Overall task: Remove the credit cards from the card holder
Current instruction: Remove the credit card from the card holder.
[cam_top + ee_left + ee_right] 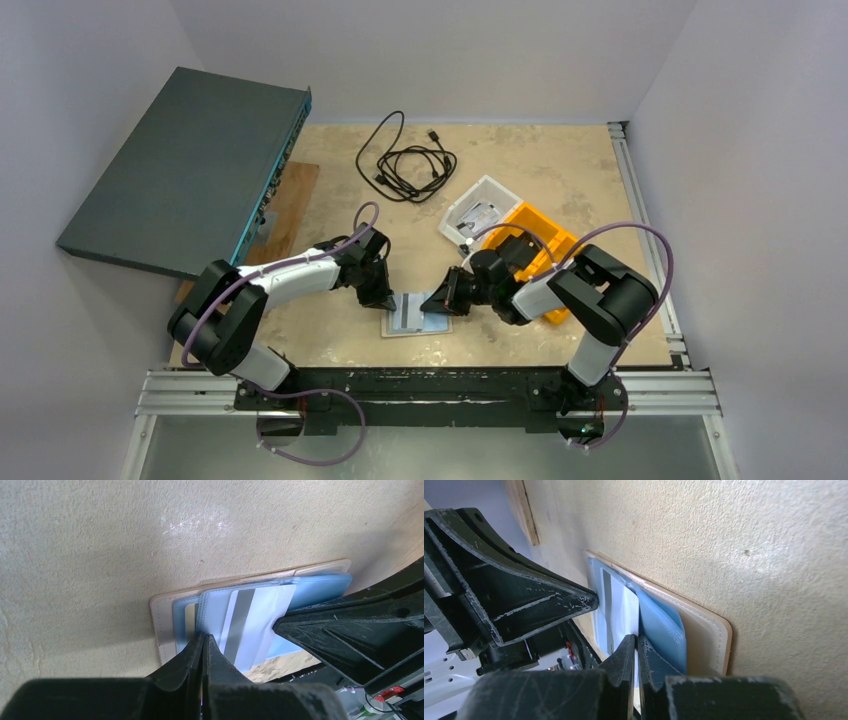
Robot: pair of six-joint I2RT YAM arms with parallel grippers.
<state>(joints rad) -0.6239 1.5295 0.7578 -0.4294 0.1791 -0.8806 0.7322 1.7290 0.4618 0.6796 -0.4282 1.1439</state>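
On a mottled beige table (pixel 560 170) walled in pale grey, a coiled black cable (pixel 405 160), a white tray (pixel 484 186) and an orange bin (pixel 548 236) sit toward the back, and a dark flat case (pixel 190 170) is propped at the left. Two arms meet over the card holder (pixel 412 318), which lies opened flat near the front edge — cream cover down, blue-grey pockets up. The left gripper (pixel 384 297), fingers pressed together with nothing between them, bears its tip on the holder's pocket side, apparently to pin it so it cannot slide when a card is drawn. Facing it, the right gripper (pixel 440 302) is pinched narrow on the edge of a white credit card (pixel 250 625) with a grey stripe, which sits askew and part-way out of its pocket; a sliver of white shows between the fingers. Both arms reach inward from the sides, forearms low, wrists tipped down, tips nearly nose to nose. Other cards cannot be counted — a cream edge beside the white one may be another.
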